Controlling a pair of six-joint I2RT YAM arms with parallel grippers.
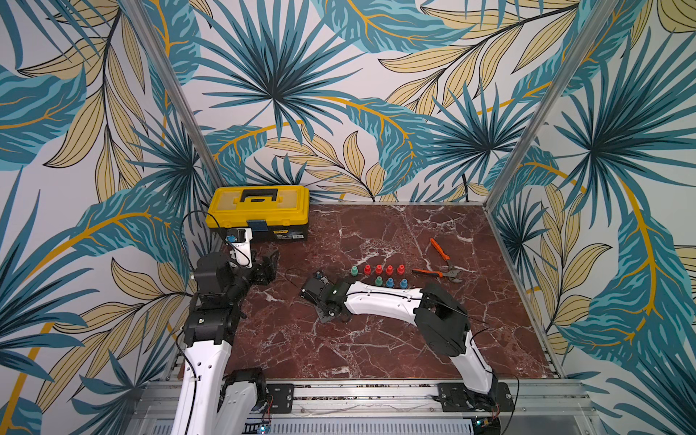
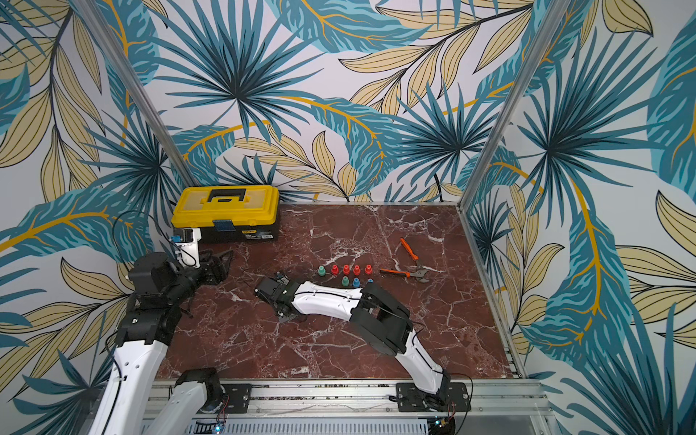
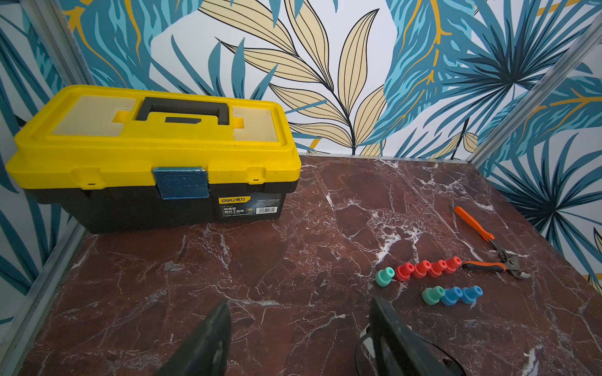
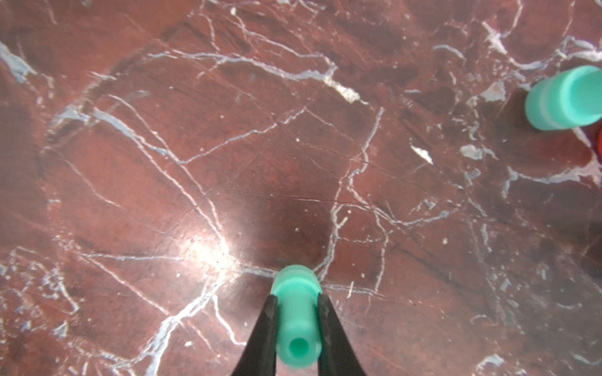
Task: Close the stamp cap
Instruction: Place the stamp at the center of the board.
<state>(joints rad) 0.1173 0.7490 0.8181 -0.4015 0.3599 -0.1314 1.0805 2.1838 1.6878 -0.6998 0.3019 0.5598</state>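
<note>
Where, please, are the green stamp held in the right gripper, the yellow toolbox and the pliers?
held green stamp (image 4: 296, 322): right wrist view, on its narrow stem.
yellow toolbox (image 3: 97, 156): left wrist view, on the front of the lid.
pliers (image 3: 474, 224): left wrist view, on the plain orange handle.

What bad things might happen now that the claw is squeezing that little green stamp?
The right claw pinches the green stamp with just its tips, so the stamp might slip or twist out when it gets pushed. A second green stamp stands close by. A careless swing might knock it over, and perhaps the red stamps near it too.
</note>
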